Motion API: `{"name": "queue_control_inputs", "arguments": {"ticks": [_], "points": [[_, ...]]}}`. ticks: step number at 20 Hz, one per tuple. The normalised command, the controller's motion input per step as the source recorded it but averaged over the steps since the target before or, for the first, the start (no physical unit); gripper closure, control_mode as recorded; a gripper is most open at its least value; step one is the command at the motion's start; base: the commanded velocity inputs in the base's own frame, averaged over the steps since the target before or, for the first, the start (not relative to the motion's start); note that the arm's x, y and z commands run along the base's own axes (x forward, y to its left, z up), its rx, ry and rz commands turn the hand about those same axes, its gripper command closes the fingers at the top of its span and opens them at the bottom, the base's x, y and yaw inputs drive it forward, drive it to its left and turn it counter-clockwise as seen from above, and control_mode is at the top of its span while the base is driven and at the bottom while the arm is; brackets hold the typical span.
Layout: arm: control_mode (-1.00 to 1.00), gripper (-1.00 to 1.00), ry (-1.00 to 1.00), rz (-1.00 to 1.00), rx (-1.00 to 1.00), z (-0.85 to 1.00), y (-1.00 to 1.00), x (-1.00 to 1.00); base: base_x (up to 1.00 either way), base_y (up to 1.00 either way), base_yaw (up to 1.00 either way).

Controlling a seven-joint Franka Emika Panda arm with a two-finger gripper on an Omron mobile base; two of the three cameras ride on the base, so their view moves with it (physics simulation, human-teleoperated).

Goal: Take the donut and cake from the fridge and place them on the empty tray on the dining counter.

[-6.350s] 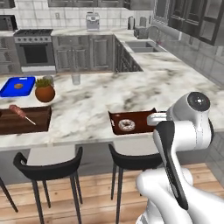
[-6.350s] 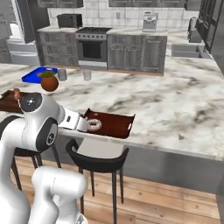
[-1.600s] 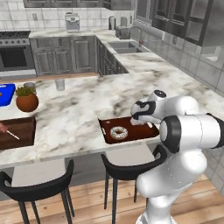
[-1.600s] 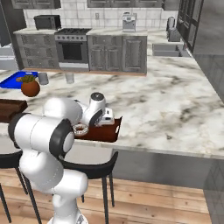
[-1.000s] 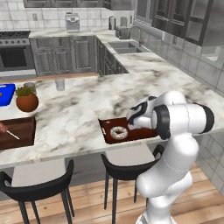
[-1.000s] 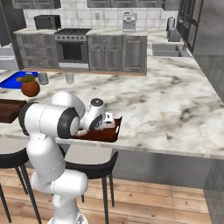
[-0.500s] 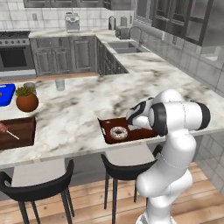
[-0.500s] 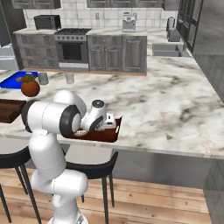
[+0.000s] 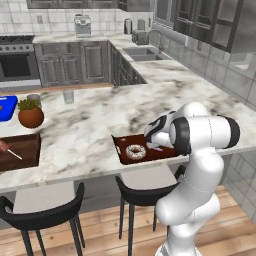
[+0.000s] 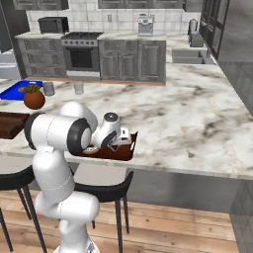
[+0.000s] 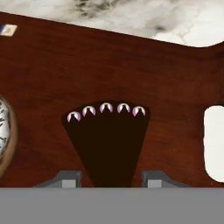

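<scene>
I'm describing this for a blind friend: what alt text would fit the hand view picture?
A dark brown wedge of cake with a row of small pale dots along its wide edge lies on a reddish-brown tray, between the two grey fingertips of the open gripper. The donut peeks in at the left edge; marble counter shows beyond.

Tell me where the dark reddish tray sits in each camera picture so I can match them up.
Left base view: the tray lies at centre, on the counter's near edge, beside the arm.
Right base view: the tray is left of centre, partly behind the arm.
Hand view: the tray runs across the middle, under the cake.
Shared landmark: the marble dining counter bordering it.
</scene>
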Motion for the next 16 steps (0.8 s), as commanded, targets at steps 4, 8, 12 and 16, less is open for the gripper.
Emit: {"name": "queue_control_inputs", "arguments": {"ticks": [4,8,12,16], "points": [[-1.00,-1.00,-0.04,0.00,0.00,0.00,0.02,0.00,0.00,0.00,0.00],[-1.00,-1.00,-0.07,0.00,0.00,0.09,0.01,-0.01,0.00,0.00,0.00],[-1.00,-1.00,-0.18,0.00,0.00,0.32,0.00,-0.26,0.00,0.00,0.00],[-1.00,-1.00,-0.29,0.00,0.00,0.50,0.00,-0.54,0.00,0.00,0.00]]}}
